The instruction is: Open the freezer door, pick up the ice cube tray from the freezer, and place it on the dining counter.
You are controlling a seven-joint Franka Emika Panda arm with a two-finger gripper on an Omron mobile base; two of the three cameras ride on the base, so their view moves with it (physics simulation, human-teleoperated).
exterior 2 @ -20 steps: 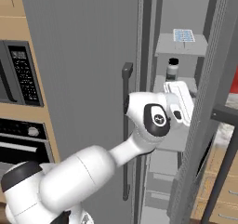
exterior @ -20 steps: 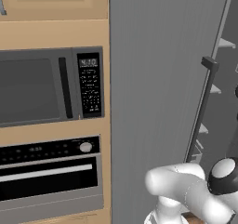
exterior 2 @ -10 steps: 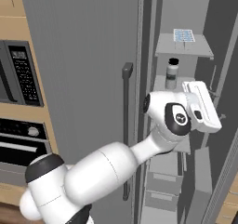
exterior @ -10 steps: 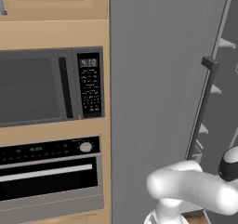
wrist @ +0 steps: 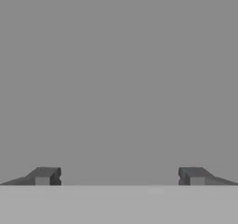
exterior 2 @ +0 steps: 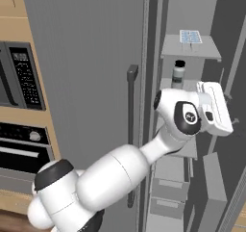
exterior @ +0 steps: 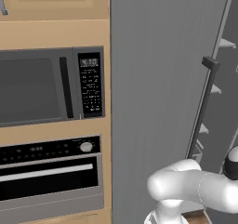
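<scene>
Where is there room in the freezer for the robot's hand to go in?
Beside the ice cube tray on the top shelf, the left part looks bare. One shelf down it is crowded: a dark-capped bottle stands there, and the robot's hand with open fingers is off to the right of it.

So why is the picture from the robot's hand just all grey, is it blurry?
Hand view: not blurry, the finger tips look sharp; it just faces a flat grey surface with no shadow or glare. Right base view: even, soft light, and the ice cube tray shows clearly. Left base view: the microwave looks a little soft.
</scene>
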